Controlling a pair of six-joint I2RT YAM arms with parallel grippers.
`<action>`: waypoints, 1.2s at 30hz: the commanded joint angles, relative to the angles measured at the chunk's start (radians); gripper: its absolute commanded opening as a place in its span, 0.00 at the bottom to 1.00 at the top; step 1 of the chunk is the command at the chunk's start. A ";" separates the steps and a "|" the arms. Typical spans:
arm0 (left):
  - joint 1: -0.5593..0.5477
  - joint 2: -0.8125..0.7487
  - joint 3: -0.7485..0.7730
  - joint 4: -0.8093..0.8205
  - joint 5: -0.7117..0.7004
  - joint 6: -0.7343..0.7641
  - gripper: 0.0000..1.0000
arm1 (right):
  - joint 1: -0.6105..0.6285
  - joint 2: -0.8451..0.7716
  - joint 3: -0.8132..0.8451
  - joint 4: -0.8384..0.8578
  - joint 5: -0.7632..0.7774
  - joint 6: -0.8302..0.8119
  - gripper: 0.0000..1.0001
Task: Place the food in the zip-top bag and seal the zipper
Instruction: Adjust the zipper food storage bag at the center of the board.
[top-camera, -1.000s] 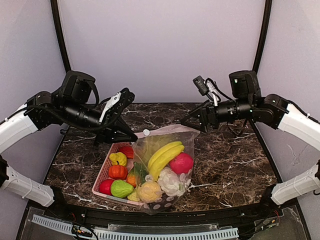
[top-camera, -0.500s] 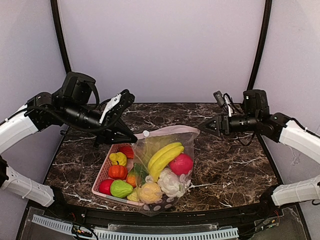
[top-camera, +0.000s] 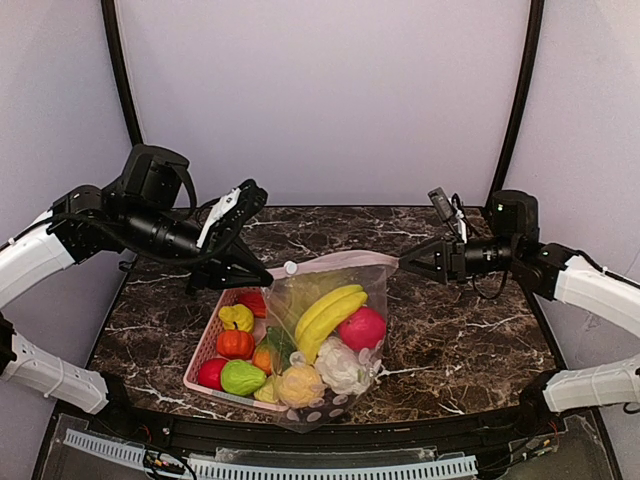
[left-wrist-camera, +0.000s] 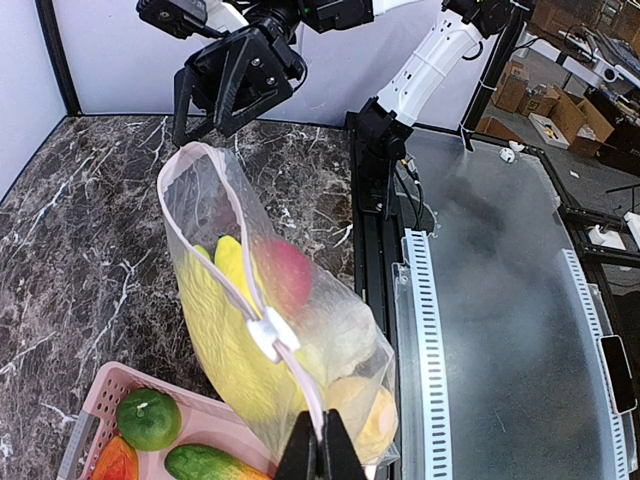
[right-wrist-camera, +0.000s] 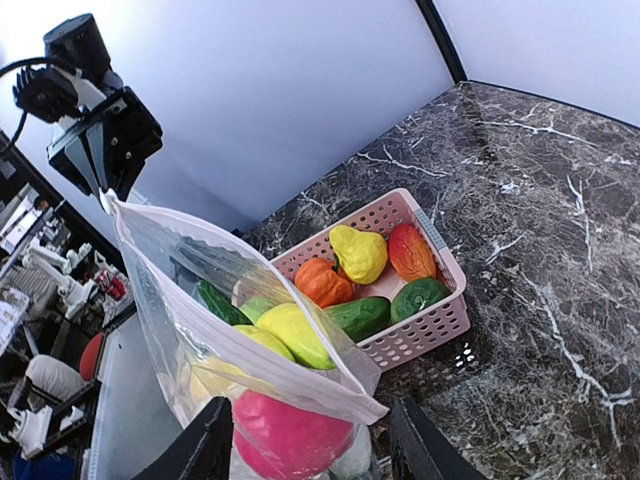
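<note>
**A:** Containers first. Pink basket (right-wrist-camera: 420, 335) on the dark marble desk (top-camera: 460, 330). It holds a yellow lumpy fruit (top-camera: 237, 317), orange pumpkin (top-camera: 236, 343), red piece (top-camera: 211, 373), green piece (top-camera: 243, 377) and cucumber (right-wrist-camera: 360, 315).

**B:** And the zip-top bag (top-camera: 372, 287)?

**A:** It leans against the basket's right rim, lower end at the basket's near right corner, mouth held up. Inside are a banana (top-camera: 330, 310), red fruit (top-camera: 362, 327), cauliflower (top-camera: 343, 365) and yellow-orange ball (top-camera: 300, 385). A dark green piece shows where bag and basket overlap; cannot tell which one holds it.

**B:** Arms?

**A:** The left arm comes in above the basket's far left corner, forearm sloping down. The right arm reaches in nearly level from the basket's right, above the desk.

**B:** Fingers?

**A:** Left fingers (left-wrist-camera: 318, 455) are pressed together, pinching the zipper (left-wrist-camera: 235, 295) at the mouth end above the basket's far rim. A white slider (left-wrist-camera: 268, 335) sits on the strip just beyond them; past it the mouth gapes. Right fingers (top-camera: 405, 263) are spread at the bag's other top corner, the end farthest from the basket. That corner lies between them; contact is not clear.
</note>
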 joint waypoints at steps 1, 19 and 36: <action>0.006 -0.028 0.000 0.010 0.014 -0.010 0.01 | -0.011 0.038 -0.016 0.103 -0.070 0.003 0.48; 0.006 -0.016 0.011 0.001 0.013 0.005 0.01 | -0.023 0.100 -0.046 0.207 -0.150 0.030 0.23; 0.006 -0.024 0.008 0.001 0.008 -0.001 0.01 | -0.032 0.122 -0.027 0.266 -0.052 0.038 0.00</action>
